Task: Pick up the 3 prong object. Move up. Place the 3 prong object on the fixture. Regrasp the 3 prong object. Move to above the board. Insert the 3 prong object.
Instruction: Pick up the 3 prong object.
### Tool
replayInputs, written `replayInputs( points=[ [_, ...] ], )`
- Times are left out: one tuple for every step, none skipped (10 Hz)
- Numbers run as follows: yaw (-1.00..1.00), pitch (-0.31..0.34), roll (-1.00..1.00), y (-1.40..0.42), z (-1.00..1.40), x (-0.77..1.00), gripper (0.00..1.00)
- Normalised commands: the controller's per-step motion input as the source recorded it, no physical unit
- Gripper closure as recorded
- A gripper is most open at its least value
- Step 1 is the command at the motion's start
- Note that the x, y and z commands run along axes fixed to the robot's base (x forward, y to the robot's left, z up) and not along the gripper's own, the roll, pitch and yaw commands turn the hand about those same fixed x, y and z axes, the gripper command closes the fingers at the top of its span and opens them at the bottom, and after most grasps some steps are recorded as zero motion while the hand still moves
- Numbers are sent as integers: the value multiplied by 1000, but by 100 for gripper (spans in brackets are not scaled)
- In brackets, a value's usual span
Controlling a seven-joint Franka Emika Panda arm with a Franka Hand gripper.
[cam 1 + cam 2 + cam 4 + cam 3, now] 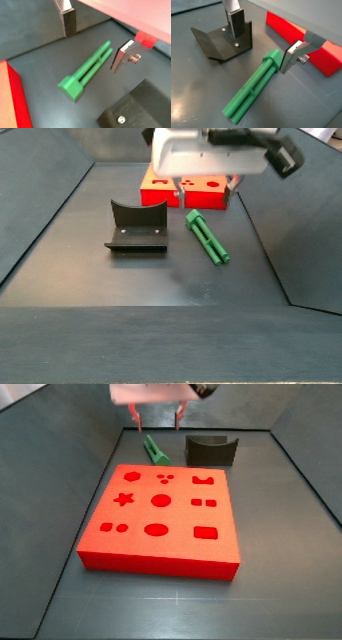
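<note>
3 prong object [254, 86] lies flat on the dark surface [160, 278], between the board [160, 514] and the fixture [136, 226], near both, touching neither. Pincer [264, 37] hangs just above it, spread wide and holding nothing; fingers [121, 56] are above the peg without contact.

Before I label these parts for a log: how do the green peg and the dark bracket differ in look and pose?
The green peg is long, slim and bright, lying flat; the dark bracket is short, blocky and nearly black, standing with an upright back wall. The peg lies below the fingers of the open gripper, untouched; the bracket stands off to one side. Both rest on the grey floor beside the red board.
</note>
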Motion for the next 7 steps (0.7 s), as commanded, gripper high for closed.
replayInputs(
  points=[
    [0,-19,127,29,-1000,0,0],
    [0,-76,54,120,-1000,-40,0],
    [0,-81,0,149,-823,-97,0],
    [0,-60,0,157,-554,-80,0],
    [0,-20,-34,194,-243,-126,0],
    [0,0,-20,86,-34,0,0],
    [0,-43,-11,77,-91,-66,0]
  ],
)
